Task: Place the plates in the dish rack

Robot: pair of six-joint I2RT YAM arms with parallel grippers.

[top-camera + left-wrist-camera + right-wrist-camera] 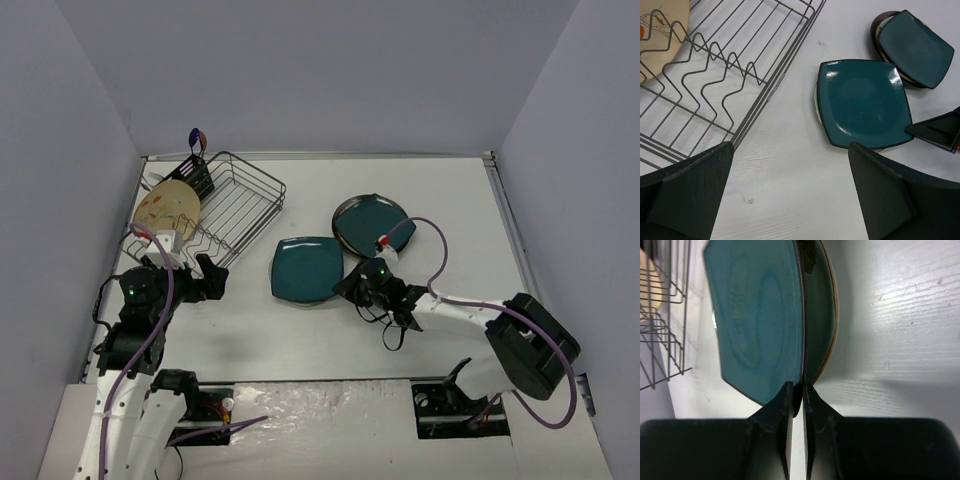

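A rounded-square teal plate [306, 269] [865, 102] lies mid-table on top of another plate whose pale rim [832, 315] shows beneath it. My right gripper [350, 283] [797, 390] is shut on the near right edge of this square plate [755, 315], one finger above the rim and one below. Behind it sits a second stack of teal plates [372, 223] [917, 47] with a dark-rimmed one at the bottom. The grey wire dish rack [235, 205] [740, 65] stands at the left and holds a beige plate [165, 207] [665, 35]. My left gripper [190, 272] [790, 190] hovers open beside the rack's near corner, holding nothing.
A black cutlery basket [196, 175] holding a utensil is at the rack's far corner. Grey walls close in the table on three sides. A purple cable [435, 250] loops from the right arm near the round stack.
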